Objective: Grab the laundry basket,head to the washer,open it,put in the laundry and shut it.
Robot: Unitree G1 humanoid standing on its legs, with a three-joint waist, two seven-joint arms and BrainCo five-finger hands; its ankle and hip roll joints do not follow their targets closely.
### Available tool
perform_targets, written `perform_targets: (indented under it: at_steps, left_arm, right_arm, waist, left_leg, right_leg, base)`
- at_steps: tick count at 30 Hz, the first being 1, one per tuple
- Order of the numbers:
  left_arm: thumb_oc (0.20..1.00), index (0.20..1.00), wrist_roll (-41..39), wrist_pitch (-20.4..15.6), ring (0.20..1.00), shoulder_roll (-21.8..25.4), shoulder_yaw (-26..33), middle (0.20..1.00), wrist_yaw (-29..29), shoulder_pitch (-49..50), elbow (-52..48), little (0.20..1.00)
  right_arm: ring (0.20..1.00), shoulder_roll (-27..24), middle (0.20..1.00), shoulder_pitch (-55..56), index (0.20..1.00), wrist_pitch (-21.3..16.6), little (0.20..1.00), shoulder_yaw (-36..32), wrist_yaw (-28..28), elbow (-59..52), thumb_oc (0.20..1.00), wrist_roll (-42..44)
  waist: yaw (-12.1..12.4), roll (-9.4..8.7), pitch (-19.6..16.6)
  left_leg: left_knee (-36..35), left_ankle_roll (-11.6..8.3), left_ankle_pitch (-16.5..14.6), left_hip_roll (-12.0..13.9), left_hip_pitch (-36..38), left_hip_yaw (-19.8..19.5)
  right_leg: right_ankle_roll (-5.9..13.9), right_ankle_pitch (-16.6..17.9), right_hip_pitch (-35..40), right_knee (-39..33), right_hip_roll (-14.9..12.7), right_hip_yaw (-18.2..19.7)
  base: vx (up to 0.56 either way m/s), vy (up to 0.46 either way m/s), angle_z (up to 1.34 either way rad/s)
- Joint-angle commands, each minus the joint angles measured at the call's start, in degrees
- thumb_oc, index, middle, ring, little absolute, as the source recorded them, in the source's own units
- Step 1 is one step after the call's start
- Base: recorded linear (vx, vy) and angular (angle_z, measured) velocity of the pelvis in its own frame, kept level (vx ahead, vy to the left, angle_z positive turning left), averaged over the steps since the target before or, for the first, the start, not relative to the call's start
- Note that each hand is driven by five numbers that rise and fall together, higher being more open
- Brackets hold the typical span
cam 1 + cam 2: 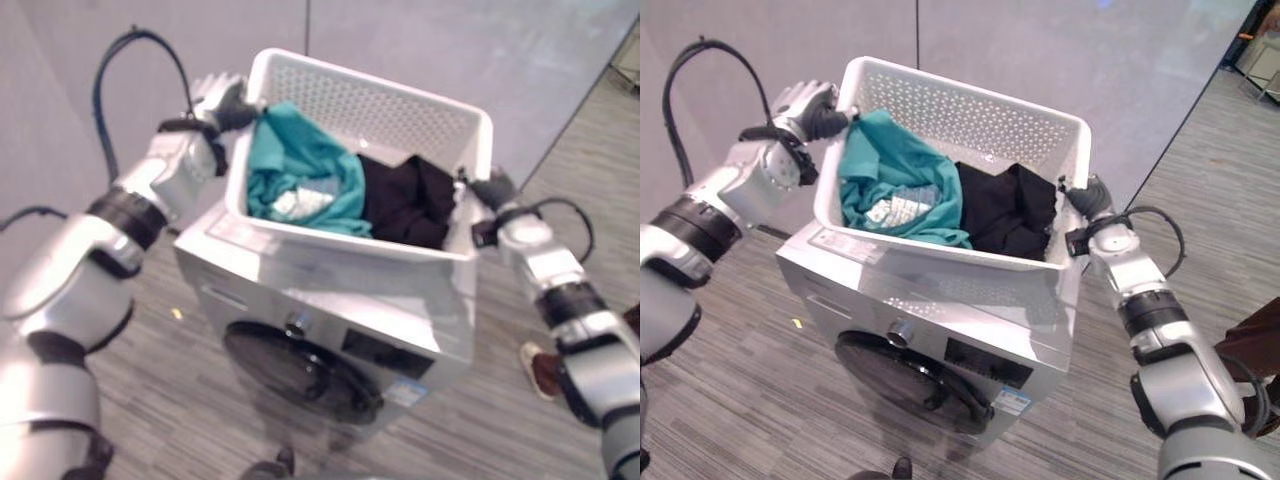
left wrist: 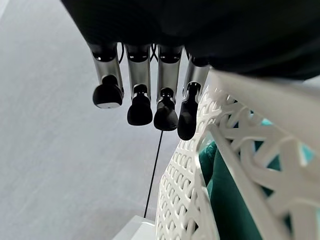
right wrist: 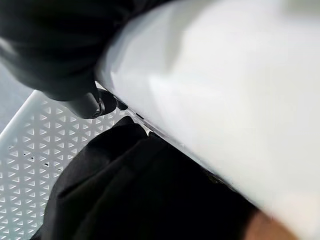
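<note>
There is one white laundry basket [image 1: 970, 110], one washer [image 1: 940, 330] with one round door [image 1: 910, 385], two garments in the basket, one teal [image 1: 895, 185] and one black [image 1: 1005, 210], and one person's shoe [image 1: 540, 368].

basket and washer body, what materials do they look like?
Laundry basket: looks like white moulded plastic, matte, with walls perforated in a small triangular lattice, seen close in the left wrist view. Washer: silver-grey panels with a soft sheen, probably painted metal; the dark round door looks glossy, glass or plastic, can't tell.
</note>
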Motion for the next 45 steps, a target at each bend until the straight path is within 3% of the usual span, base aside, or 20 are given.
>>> perform_targets:
  at_steps: [1, 6, 7, 8, 9, 10, 18, 23, 32, 42, 45]
  left_arm:
    - [0.2, 0.2, 3.2, -7.1, 0.2, -10.6, -2.9, 0.2, -0.9, -9.3, -2.3, 0.2]
    - [0.2, 0.2, 3.0, -7.1, 0.2, -12.2, -2.2, 0.2, -1.8, -7.8, -4.0, 0.2]
    - [0.928, 0.928, 3.1, -7.0, 0.928, -12.4, -1.7, 0.928, -1.7, -7.3, -4.4, 0.928]
    - [1.0, 1.0, 3.2, -6.9, 1.0, -12.6, -1.3, 1.0, -1.3, -7.2, -4.3, 1.0]
    - [1.0, 1.0, 3.2, -6.9, 1.0, -12.9, -1.0, 1.0, -1.1, -7.2, -4.2, 1.0]
    - [1.0, 1.0, 3.3, -6.6, 1.0, -13.3, 0.0, 1.0, 0.4, -7.5, -3.2, 1.0]
    - [1.0, 1.0, 4.5, -7.0, 1.0, -13.8, 1.2, 1.0, 5.8, -12.2, 2.4, 1.0]
    - [1.0, 1.0, 4.9, -7.8, 1.0, -15.4, 0.1, 1.0, 6.9, -13.6, 8.5, 1.0]
    - [1.0, 1.0, 5.7, -7.8, 1.0, -17.1, -1.1, 1.0, 7.4, -14.7, 10.9, 1.0]
    - [1.0, 1.0, 3.0, -7.9, 1.0, -17.5, -0.9, 1.0, 6.7, -14.9, 9.0, 1.0]
    - [1.0, 1.0, 0.6, -8.7, 1.0, -19.1, -2.4, 1.0, 3.4, -14.2, 7.9, 1.0]
  right_arm:
    - [0.2, 4.1, 0.2, 1.6, 0.2, -3.0, 0.2, 3.3, 4.1, -6.7, 0.2, -1.4]
    - [0.2, 3.4, 0.2, 3.2, 0.2, -2.9, 0.2, 2.2, 4.3, -8.0, 0.2, -1.8]
    - [0.2, 3.2, 0.2, 3.9, 0.2, -2.6, 0.2, 1.7, 4.5, -8.4, 0.2, -1.9]
    - [0.282, 3.0, 0.282, 4.4, 0.282, -2.7, 0.282, 1.4, 4.5, -8.7, 0.282, -2.0]
    - [0.526, 2.9, 0.526, 4.8, 0.526, -2.6, 0.526, 1.1, 4.4, -8.8, 0.526, -2.0]
    - [1.0, 2.9, 1.0, 5.5, 1.0, -2.8, 1.0, 0.5, 4.1, -8.6, 1.0, -1.6]
    - [1.0, 4.3, 1.0, 5.5, 1.0, -3.7, 1.0, 0.5, 3.6, -4.8, 1.0, 1.3]
    - [1.0, 6.2, 1.0, 0.8, 1.0, -4.6, 1.0, 2.9, 2.8, 0.1, 1.0, 3.6]
    - [1.0, 6.4, 1.0, -6.4, 1.0, -4.6, 1.0, 6.5, 3.1, 5.5, 1.0, 5.7]
    - [1.0, 3.4, 1.0, -16.0, 1.0, -1.2, 1.0, 12.4, 4.9, 13.6, 1.0, 1.8]
    - [1.0, 1.8, 1.0, -20.7, 1.0, 0.1, 1.0, 14.5, 5.5, 18.1, 1.0, 0.5]
  waist:
    - [1.5, 0.77, 2.8]
    - [1.2, 0.86, 2.9]
    - [1.0, 0.82, 3.0]
    - [0.9, 0.77, 3.0]
    - [0.8, 0.76, 3.0]
    - [0.7, 0.75, 3.0]
    - [-0.2, 0.59, 2.4]
    - [-2.0, 1.08, 1.8]
    - [-3.1, 1.84, 1.3]
    - [-3.0, 2.45, 0.2]
    - [-3.4, 2.89, -0.2]
  left_leg:
    - [1.3, -0.68, -5.1, 4.8, 1.8, 1.5]
    - [1.4, -0.55, -5.4, 4.7, 1.7, 1.4]
    - [1.4, -0.51, -5.5, 4.7, 1.8, 1.4]
    - [1.4, -0.48, -5.5, 4.6, 1.8, 1.5]
    - [1.3, -0.46, -5.5, 4.6, 1.8, 1.4]
    - [1.1, -0.4, -5.7, 4.4, 1.9, 1.4]
    - [0.0, -0.52, -5.6, 4.1, 1.9, 1.8]
    - [-1.5, -0.55, -5.3, 3.7, 2.5, 2.6]
    - [-2.8, -0.41, -5.4, 3.2, 3.8, 4.2]
    - [-2.9, -0.36, -5.9, 2.9, 5.0, 5.0]
    - [-3.0, -0.31, -6.0, 2.7, 5.5, 5.1]
  right_leg:
    - [9.88, -0.4, 0.3, 2.2, -7.2, -2.7]
    - [9.86, -0.4, 0.4, 2.1, -7.3, -2.8]
    - [9.85, -0.5, 0.4, 2.2, -7.4, -2.9]
    - [9.85, -0.5, 0.4, 2.1, -7.4, -2.8]
    - [9.86, -0.4, 0.5, 2.1, -7.4, -2.9]
    - [9.94, -0.3, 0.5, 2.0, -7.5, -3.1]
    - [10.31, 0.2, 0.3, 1.1, -7.8, -3.2]
    - [10.63, 0.8, 0.2, 1.0, -8.2, -3.0]
    - [11.18, 2.0, 0.1, 0.7, -8.8, -2.3]
    - [11.69, 3.6, 1.0, 0.4, -9.5, -2.4]
    - [11.87, 4.1, 1.3, 0.6, -9.7, -2.4]
  base:
    - [0.02, 0.008, -0.05]
    - [0.02, 0.01, -0.02]
    - [0.0, 0.0, 0.0]
    - [0.0, 0.0, 0.0]
    - [0.04, 0.023, -0.01]
    - [0.04, 0.024, 0.0]
    - [0.0, 0.003, 0.0]
    - [0.01, 0.019, 0.0]
    - [0.02, 0.023, -0.03]
    - [0.04, 0.01, -0.04]
    - [0.04, 0.01, 0.0]
